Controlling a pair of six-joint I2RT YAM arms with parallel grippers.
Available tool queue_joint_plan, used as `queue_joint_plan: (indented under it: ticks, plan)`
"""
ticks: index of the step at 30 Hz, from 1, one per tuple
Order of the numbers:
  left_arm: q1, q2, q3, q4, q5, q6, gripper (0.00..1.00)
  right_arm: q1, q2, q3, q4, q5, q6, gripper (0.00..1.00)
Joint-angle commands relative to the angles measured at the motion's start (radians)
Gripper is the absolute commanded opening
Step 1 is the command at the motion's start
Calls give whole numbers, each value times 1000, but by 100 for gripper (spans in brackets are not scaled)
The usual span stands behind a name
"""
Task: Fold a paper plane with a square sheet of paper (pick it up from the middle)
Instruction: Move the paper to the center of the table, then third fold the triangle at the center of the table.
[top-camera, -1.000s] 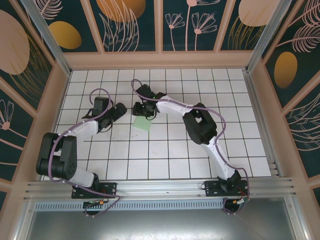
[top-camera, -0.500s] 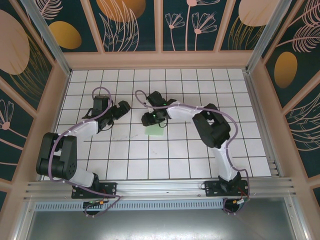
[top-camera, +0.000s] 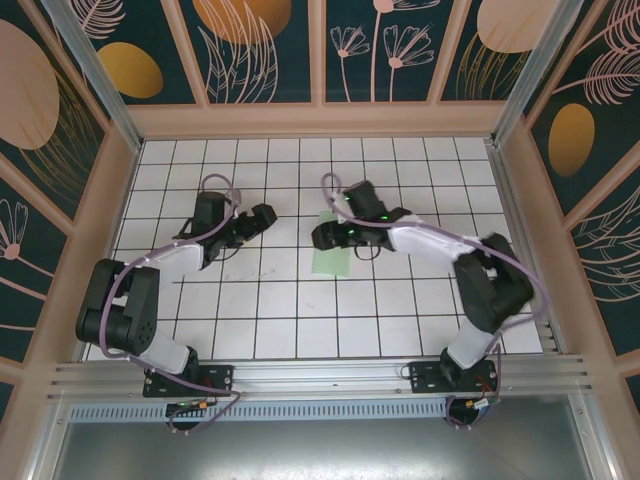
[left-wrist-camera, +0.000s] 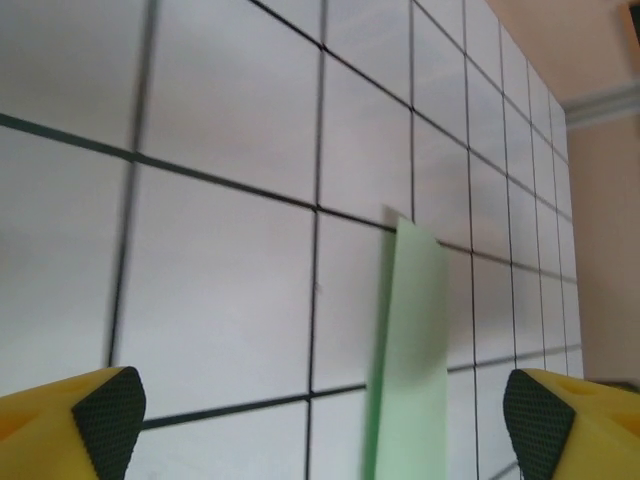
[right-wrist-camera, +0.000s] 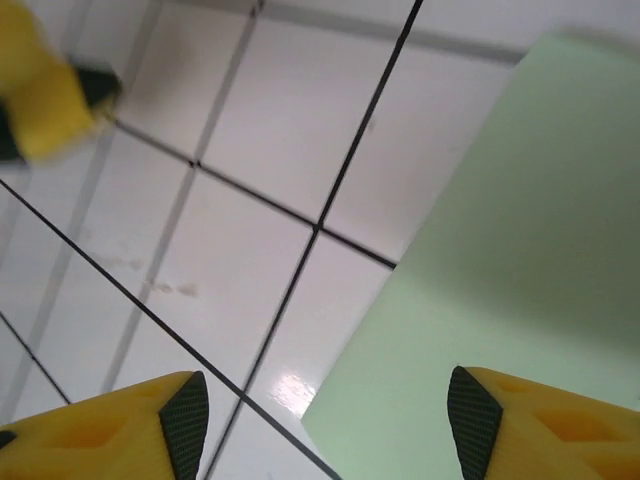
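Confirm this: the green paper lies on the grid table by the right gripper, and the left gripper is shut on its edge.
Wrong on the left gripper: the left wrist view shows its fingertips wide apart, holding nothing, with the green paper lying on the grid table ahead. The rest stands: the paper is by the right gripper.
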Motion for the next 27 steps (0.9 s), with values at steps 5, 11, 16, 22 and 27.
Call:
queue_joint_plan:
  ticks: [5, 11, 16, 22, 27]
  plan:
    - [-146, 125, 84, 171, 161, -28, 78, -89, -237, -241, 164, 86, 320, 72]
    - [-204, 245, 152, 201, 191, -60, 57, -144, -301, -357, 206, 55, 464, 69]
    - [-236, 304, 212, 186, 199, -57, 45, -144, -284, -408, 255, 27, 528, 68]
    - [-261, 422, 358, 75, 182, -20, 33, -148, -241, -403, 253, 29, 546, 68]
    - [-262, 477, 401, 10, 127, -5, 26, -147, -206, -399, 260, 9, 571, 67]
